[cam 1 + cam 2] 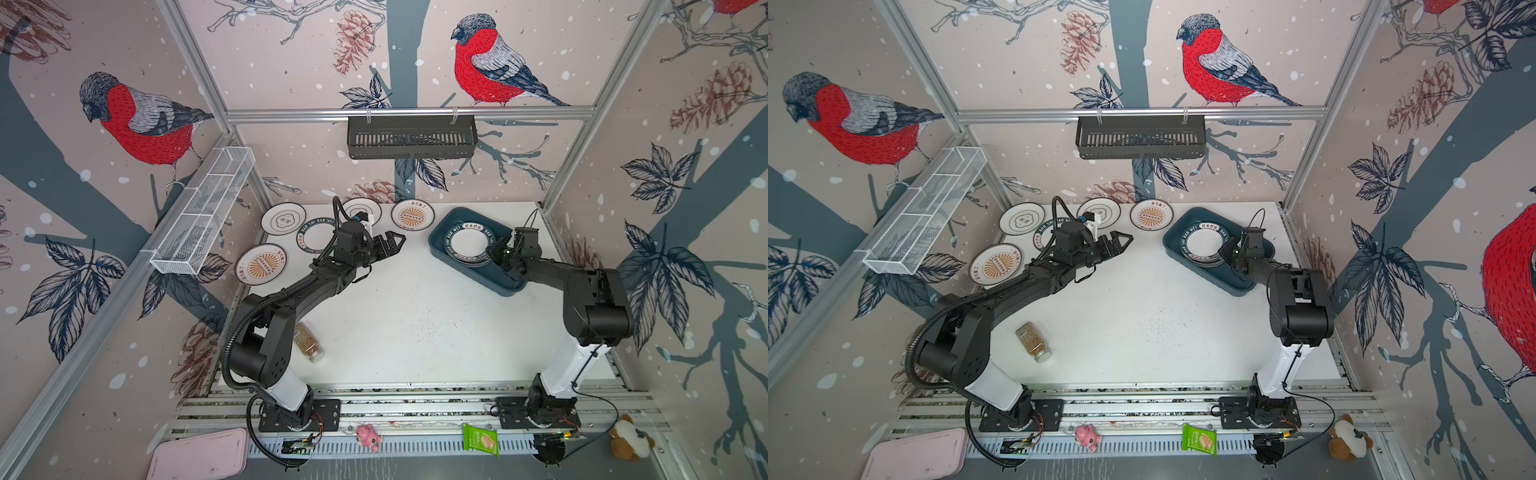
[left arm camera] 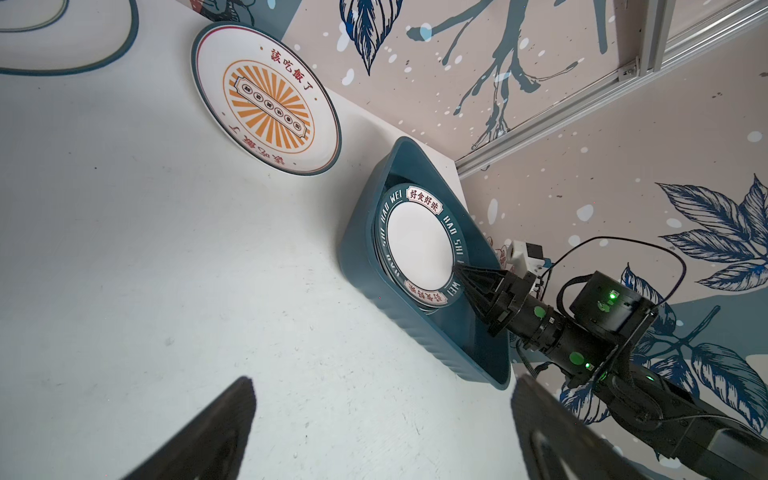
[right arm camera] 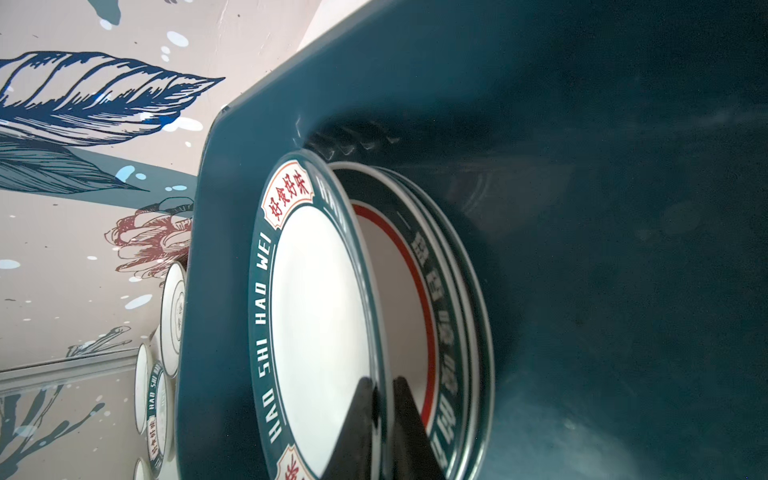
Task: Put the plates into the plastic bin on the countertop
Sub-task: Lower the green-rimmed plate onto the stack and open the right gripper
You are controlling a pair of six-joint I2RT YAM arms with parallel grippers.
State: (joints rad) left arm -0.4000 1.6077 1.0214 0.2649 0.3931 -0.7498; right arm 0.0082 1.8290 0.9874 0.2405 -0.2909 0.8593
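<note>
Pinching the rim of the top plate (image 3: 316,291) in the bin (image 3: 582,124), our right gripper (image 3: 383,384) holds it. Our left gripper (image 2: 382,388) hangs open.

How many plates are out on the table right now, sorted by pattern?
Cloud-outline plates: 2
Orange sunburst plates: 2
Green lettered-rim plate: 1
Total on the countertop: 5, not counting the stack of plates in the plastic bin.
</note>
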